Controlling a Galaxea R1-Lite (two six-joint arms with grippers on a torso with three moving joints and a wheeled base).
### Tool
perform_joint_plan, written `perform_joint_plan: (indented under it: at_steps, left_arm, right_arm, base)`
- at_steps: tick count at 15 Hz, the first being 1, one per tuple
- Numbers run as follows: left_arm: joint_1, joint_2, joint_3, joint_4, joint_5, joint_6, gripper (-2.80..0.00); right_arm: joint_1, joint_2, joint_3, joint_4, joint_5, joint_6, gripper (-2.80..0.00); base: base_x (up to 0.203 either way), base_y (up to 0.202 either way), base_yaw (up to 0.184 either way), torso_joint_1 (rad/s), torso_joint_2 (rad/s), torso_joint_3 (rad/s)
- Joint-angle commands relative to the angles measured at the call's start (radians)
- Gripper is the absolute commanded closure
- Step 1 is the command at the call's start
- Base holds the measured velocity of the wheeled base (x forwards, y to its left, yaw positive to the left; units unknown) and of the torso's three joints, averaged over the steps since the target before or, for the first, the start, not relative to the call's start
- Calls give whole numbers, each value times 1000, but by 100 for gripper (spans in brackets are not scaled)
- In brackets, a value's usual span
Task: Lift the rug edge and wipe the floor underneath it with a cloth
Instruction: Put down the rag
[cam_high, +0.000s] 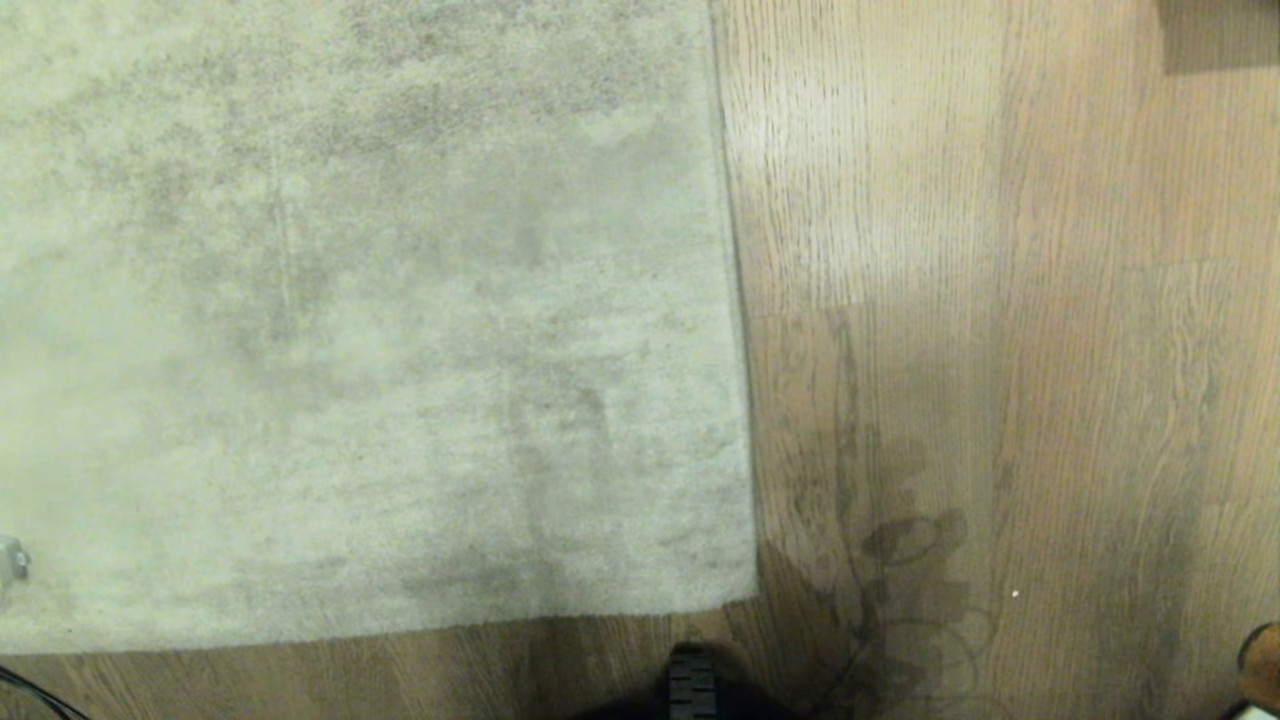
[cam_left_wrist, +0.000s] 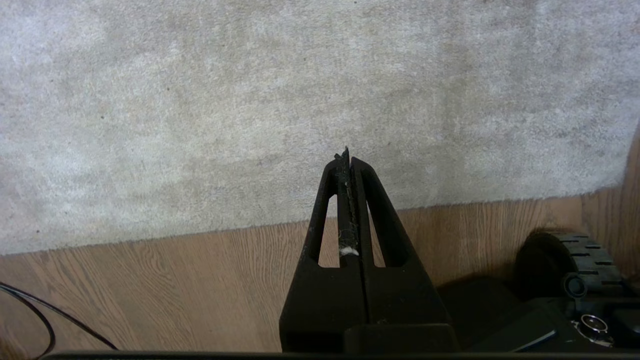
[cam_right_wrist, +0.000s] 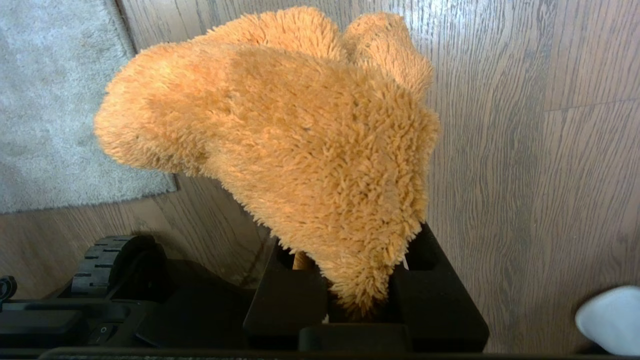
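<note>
our right gripper pinches the soft, light orange-tan fuzzy cloth; left gripper pressed together. the pale grey rug edge, floppy, lies flat left; we'd pinch its hem.

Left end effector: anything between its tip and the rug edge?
Nothing. In the left wrist view the shut left end effector hangs over the rug edge, with only bare floor on the near side. A black cable lies off to one side.

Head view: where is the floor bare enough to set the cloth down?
Bare floor runs right of the rug edge, open up to a dark object's corner at top right. The strip below the rug is narrower, crowded by the robot's black wheel.
</note>
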Motion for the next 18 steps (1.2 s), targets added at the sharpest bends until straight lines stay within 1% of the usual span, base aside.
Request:
perform_joint_plan:
  at_steps: [1,6,8,10,18]
  left_arm:
    - [0,0,0,0,0,1,0]
    - [0,1,0,-1,0,-3,0]
    - [0,0,0,-3,0,-24,0]
    - [0,1,0,-3,0,-30,0]
    - [0,0,0,-3,0,-31,0]
  right_arm:
    - [0,0,0,-1,0,0,0]
    - [0,0,0,0,0,0,0]
    - [0,0,0,-1,0,0,0]
    - [0,0,0,-1,0,0,0]
    - [0,0,0,0,0,0,0]
  base:
    - [0,0,0,0,0,0]
    - [0,0,0,0,0,0]
    - [0,0,0,0,0,0]
    - [0,0,0,0,0,0]
    - [0,0,0,0,0,0]
